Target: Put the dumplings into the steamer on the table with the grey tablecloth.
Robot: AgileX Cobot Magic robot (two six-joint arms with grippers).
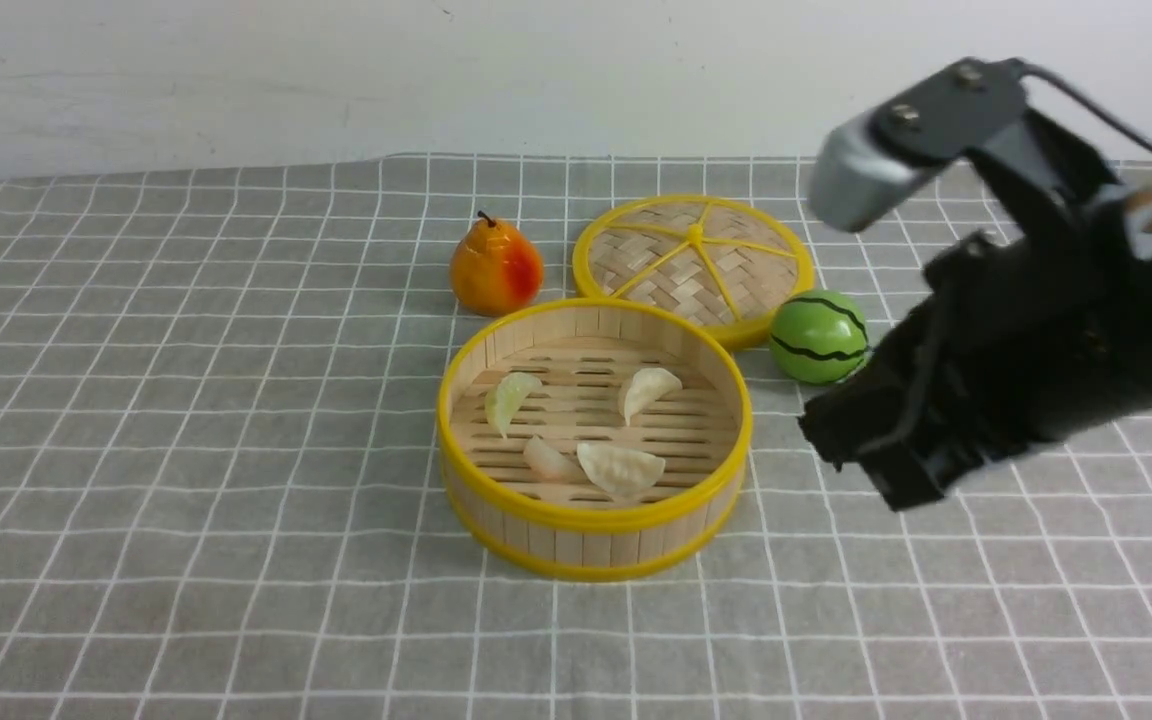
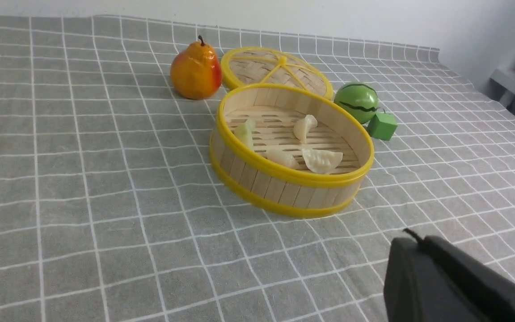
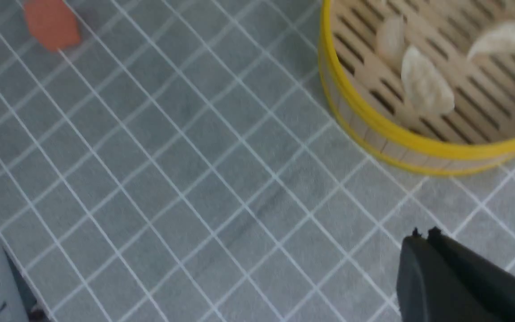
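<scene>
1. All four dumplings (image 1: 621,469) lay on the slatted floor of the steamer (image 1: 594,520); none was visible out on the grey tablecloth (image 1: 186,450). By that, the loading looked finished, with nothing plainly left but to clear the arms away.
2. The steamer stood uncovered near the middle of the table (image 1: 936,640). Its woven lid (image 1: 693,262) lay flat behind it, toward the far edge by the wall, with a pear (image 1: 495,268) on the lid's left and a green striped ball (image 1: 818,336) on its right. In the left wrist view a small green cube (image 2: 382,126) sat just beside the ball.
3. The right gripper (image 3: 423,235) hung above the cloth on the steamer's right, clear of its rim. Its jaws were pressed together with nothing between them, and they touched nothing.
4. The left gripper (image 2: 414,237) did not appear in the front view. Its wrist camera showed dark fingers closed together, empty, over bare cloth on the near side of the steamer.
</scene>
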